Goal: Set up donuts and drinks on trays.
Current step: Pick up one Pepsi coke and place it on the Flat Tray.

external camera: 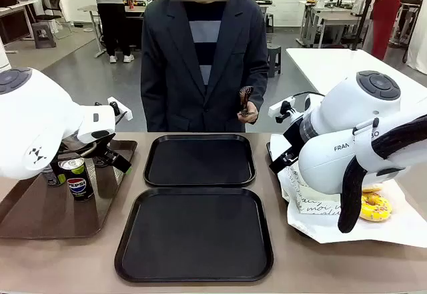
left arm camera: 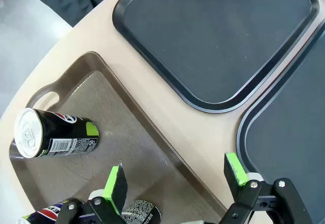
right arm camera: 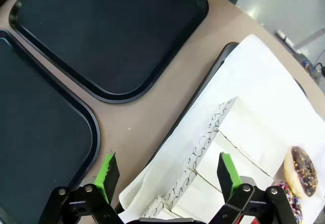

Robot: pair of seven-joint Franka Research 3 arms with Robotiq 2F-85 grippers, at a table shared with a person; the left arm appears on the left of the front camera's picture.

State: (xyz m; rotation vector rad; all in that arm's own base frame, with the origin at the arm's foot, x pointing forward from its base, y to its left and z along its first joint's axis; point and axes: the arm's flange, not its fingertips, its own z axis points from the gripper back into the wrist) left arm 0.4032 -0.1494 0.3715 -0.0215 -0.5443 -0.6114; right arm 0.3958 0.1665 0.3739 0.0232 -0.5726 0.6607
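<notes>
A grey-floored workroom lies behind the tan table (external camera: 60,267), with a person standing at its far edge. My left claw (left arm camera: 175,178) gapes wide, gripping nothing, above the rim of the brown tray (left arm camera: 117,132) that carries the cans (left arm camera: 56,137) (one a Pepsi (external camera: 79,186)). My right claw (right arm camera: 167,170), equally wide and empty, hangs over the white paper (right arm camera: 254,76) bearing the donuts (right arm camera: 299,170). The black trays (external camera: 200,161) sit mid-table, one behind the other.

far tray (external camera: 200,162) and near tray (external camera: 195,235) are lying bare, leaving open room mid surface. cans (external camera: 79,181) are crowding the brown tray (external camera: 33,217) under the left arm (external camera: 33,131). sleeved donuts (right arm camera: 223,150) and the right arm (external camera: 347,147) are blocking the white paper (external camera: 400,231).
</notes>
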